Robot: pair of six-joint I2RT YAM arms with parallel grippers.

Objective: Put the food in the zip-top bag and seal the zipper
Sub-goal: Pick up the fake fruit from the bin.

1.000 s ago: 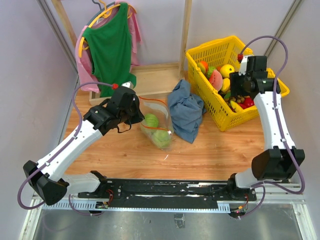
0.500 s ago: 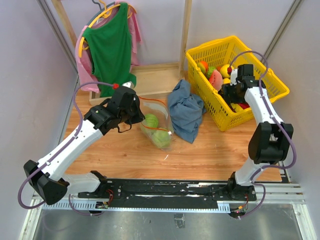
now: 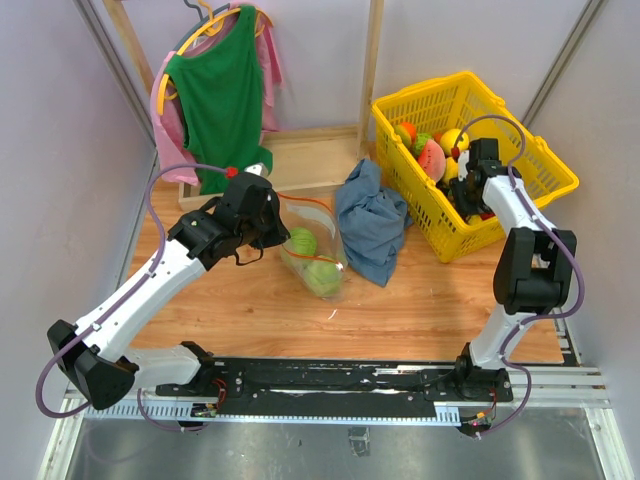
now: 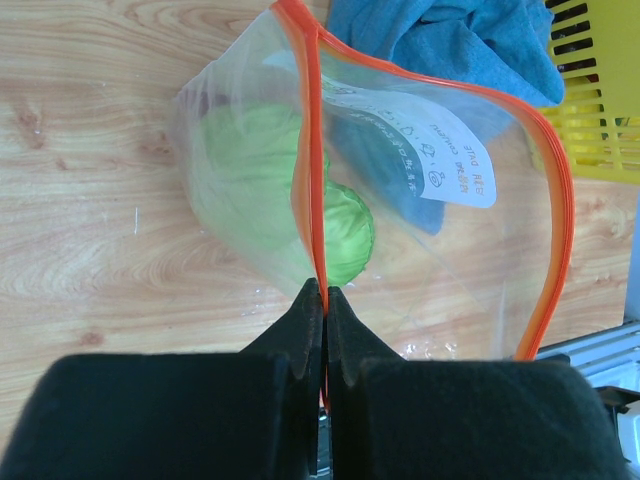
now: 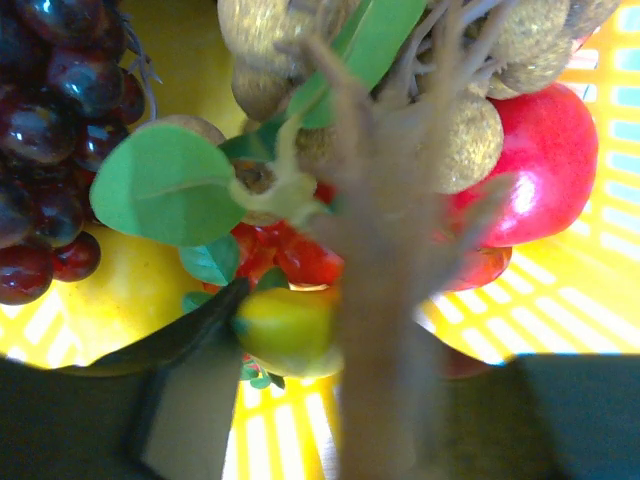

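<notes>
The clear zip-top bag (image 3: 316,256) lies on the wooden table with two pale-green cabbages (image 3: 304,242) inside it. My left gripper (image 4: 324,291) is shut on its red-orange zipper (image 4: 311,150) and holds the mouth open; the white label (image 4: 455,166) faces the camera. My right gripper (image 3: 468,196) is down in the yellow basket (image 3: 425,98) among the food. In the right wrist view its left finger (image 5: 190,345) touches a small yellow piece (image 5: 285,326). A blurred brown stem (image 5: 385,300) of round brown fruits hides its right finger.
A blue-grey cloth (image 3: 370,216) lies between bag and basket. The basket also holds dark grapes (image 5: 45,90), a red fruit (image 5: 530,150) and green leaves (image 5: 165,185). A green shirt (image 3: 220,90) hangs on a wooden rack at the back left.
My right arm has swung left and dropped lower into the basket, and its jaws have narrowed. The left arm and the bag have not moved.
</notes>
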